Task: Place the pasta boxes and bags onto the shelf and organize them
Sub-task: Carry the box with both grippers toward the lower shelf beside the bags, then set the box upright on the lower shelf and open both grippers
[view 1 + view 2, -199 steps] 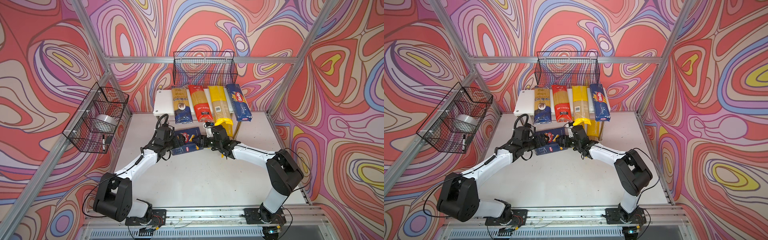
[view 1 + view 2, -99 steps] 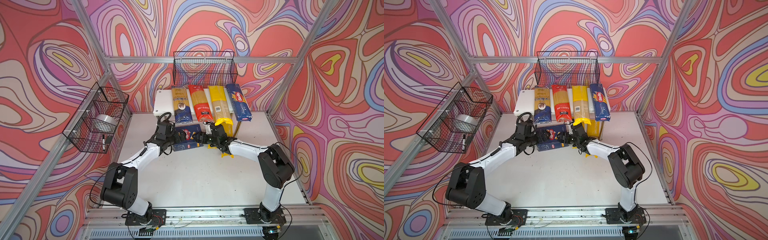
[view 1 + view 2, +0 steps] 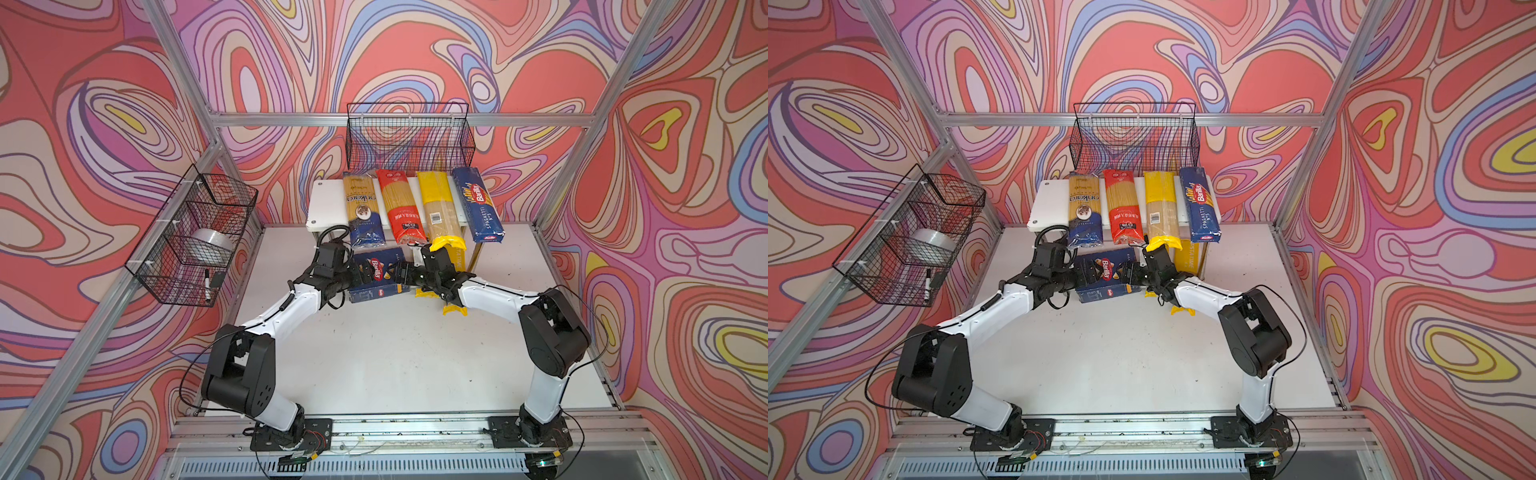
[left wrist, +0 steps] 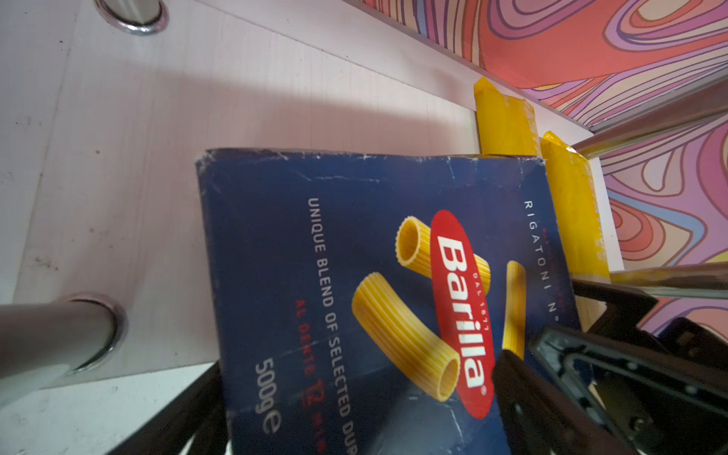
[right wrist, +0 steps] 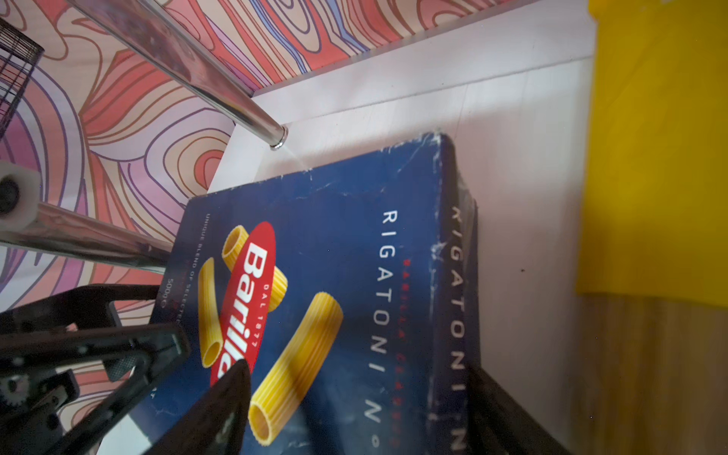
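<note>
The wide blue rigatoni pasta box (image 3: pixel 376 276) (image 3: pixel 1104 276) lies tilted, its far end on the shelf's lower board (image 4: pixel 138 157). My left gripper (image 3: pixel 351 274) (image 4: pixel 358 366) is open around its left end. My right gripper (image 3: pixel 405 276) (image 5: pixel 356 366) straddles its right end, jaws wide; whether they press is unclear. On the shelf's top board (image 3: pixel 326 203) lie a gold-and-navy bag (image 3: pixel 361 208), a red bag (image 3: pixel 401 208), a yellow bag (image 3: pixel 438 208) and the spaghetti box (image 3: pixel 478 203). Two yellow-ended bags (image 4: pixel 504 118) (image 4: pixel 571 212) lie on the lower board beside the rigatoni box.
A black wire basket (image 3: pixel 409 137) hangs on the back wall above the shelf. Another wire basket (image 3: pixel 195 232) on the left wall holds a tape roll (image 3: pixel 212 243) and a marker. Chrome shelf legs (image 4: pixel 59 335) (image 5: pixel 197 71) stand close to the box's corners.
The rigatoni box has shifted slightly toward the shelf. Its far end lies under the top board, on the lower board.
</note>
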{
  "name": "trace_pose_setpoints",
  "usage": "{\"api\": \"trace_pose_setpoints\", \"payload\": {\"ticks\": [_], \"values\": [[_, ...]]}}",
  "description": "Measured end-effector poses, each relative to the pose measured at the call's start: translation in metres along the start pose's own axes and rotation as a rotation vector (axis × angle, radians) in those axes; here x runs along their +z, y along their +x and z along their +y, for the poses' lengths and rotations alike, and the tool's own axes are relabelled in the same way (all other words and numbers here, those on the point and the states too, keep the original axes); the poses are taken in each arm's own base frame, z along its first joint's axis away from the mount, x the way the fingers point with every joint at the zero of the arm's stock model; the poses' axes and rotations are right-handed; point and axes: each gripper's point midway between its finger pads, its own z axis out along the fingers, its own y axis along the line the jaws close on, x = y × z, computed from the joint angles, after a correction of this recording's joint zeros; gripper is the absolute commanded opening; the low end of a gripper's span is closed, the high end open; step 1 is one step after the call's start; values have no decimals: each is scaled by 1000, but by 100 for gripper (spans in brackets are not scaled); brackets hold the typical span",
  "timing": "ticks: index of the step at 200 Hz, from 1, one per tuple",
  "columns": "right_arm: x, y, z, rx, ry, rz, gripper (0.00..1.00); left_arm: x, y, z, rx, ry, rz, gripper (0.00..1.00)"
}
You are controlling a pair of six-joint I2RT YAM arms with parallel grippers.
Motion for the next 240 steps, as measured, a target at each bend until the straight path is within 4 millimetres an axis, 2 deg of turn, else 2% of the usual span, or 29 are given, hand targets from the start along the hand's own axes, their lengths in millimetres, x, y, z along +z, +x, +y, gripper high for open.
{"api": "trace_pose_setpoints", "payload": {"ticks": [34,52,82,145,179,211,226,240], "values": [[-7,-15,3,-7,-4,-35,84,-7,-7,7,-16,0,-21,100],[-8,-16,3,-10,-4,-36,84,-13,-11,14,-24,-6,-36,100],[-12,-15,5,-13,-11,-32,84,-23,-7,10,-19,17,-44,100],[-52,-5,14,-16,-42,-32,82,-45,9,11,-21,43,-54,100],[-63,18,19,-11,-55,3,81,-54,31,22,-51,43,-35,100],[-61,53,56,-53,-114,72,81,-71,59,35,-66,26,-21,100],[-61,68,75,-67,-152,97,80,-87,66,38,-64,17,-34,100],[-60,77,84,-67,-173,107,80,-104,68,39,-60,13,-64,100]]}}
